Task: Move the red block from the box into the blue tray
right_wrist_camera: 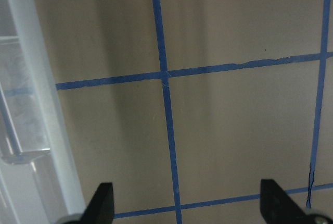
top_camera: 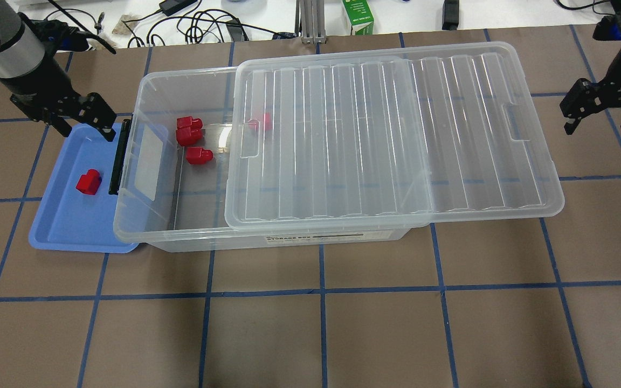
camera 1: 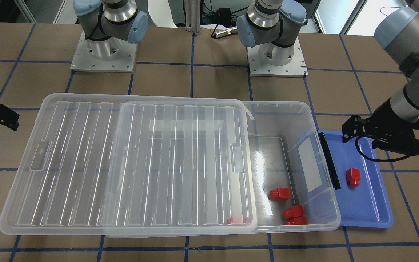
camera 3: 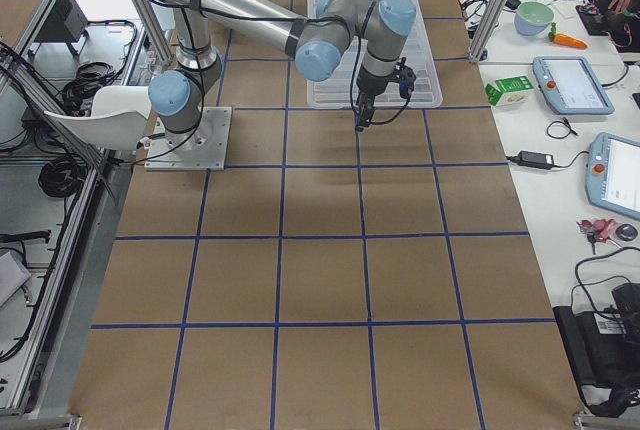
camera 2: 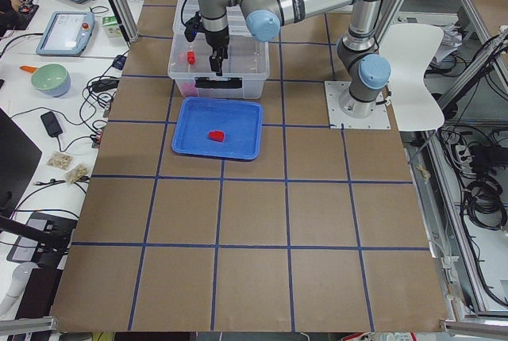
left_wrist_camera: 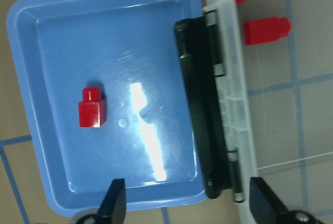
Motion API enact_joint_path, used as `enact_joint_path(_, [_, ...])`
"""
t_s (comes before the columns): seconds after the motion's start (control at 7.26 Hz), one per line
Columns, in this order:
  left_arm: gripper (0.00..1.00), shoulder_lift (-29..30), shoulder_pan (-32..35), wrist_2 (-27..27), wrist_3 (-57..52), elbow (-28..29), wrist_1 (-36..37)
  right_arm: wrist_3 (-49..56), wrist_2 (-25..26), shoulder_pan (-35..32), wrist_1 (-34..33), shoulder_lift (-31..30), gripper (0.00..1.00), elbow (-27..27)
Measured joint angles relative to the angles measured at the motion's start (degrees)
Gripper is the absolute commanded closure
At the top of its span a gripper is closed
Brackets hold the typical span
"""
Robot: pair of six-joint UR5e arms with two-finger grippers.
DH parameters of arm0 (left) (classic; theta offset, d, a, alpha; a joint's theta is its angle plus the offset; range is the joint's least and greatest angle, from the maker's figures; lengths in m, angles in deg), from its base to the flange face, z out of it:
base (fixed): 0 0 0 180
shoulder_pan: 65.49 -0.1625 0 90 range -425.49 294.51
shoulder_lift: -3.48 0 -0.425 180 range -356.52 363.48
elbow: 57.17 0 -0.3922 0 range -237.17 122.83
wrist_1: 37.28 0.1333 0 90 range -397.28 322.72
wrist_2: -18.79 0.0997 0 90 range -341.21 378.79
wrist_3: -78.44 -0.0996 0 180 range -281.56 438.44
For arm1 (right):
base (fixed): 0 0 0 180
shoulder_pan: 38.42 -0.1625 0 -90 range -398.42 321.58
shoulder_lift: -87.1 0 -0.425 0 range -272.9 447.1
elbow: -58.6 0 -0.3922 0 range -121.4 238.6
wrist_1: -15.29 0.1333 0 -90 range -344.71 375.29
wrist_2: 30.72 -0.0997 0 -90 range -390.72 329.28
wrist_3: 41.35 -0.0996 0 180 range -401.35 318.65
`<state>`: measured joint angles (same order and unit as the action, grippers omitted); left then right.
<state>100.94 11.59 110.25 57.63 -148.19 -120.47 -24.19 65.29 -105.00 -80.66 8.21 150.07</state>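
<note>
One red block (top_camera: 88,181) lies flat in the blue tray (top_camera: 68,221), near the tabletop (top_camera: 343,323) end on the robot's left. The tray sits just beside the latch end of the box (top_camera: 127,210). Three more red blocks (top_camera: 189,132) lie on the uncovered box floor, and a fourth shows through the offset lid (top_camera: 386,134). Left tool (top_camera: 88,132) hangs over the tray's rim, jaws apart, empty. Right tool (top_camera: 597,126) is over bare tabletop, jaws apart, empty.

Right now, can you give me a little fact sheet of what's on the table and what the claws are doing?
blue tray: holds one red block
box: lid slid partway off; four more red blocks inside, one under the lid
left claw: open, empty, above where tray meets box
right claw: open, empty, over bare table
</note>
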Motion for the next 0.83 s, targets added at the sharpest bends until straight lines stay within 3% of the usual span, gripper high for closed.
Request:
enact_joint_path(0.28, [0.01,-2.19,5.96,-0.17,9.74,0.19,-1.19,1.18,-0.34,0.5,-4.97,0.1,0.0,2.66])
enact_joint_path(0.83, [0.0,-5.13,14.2,-0.12,18.9,-0.59,-1.28,2.31,-0.88,-0.19,-6.74,-0.35,0.0,5.55])
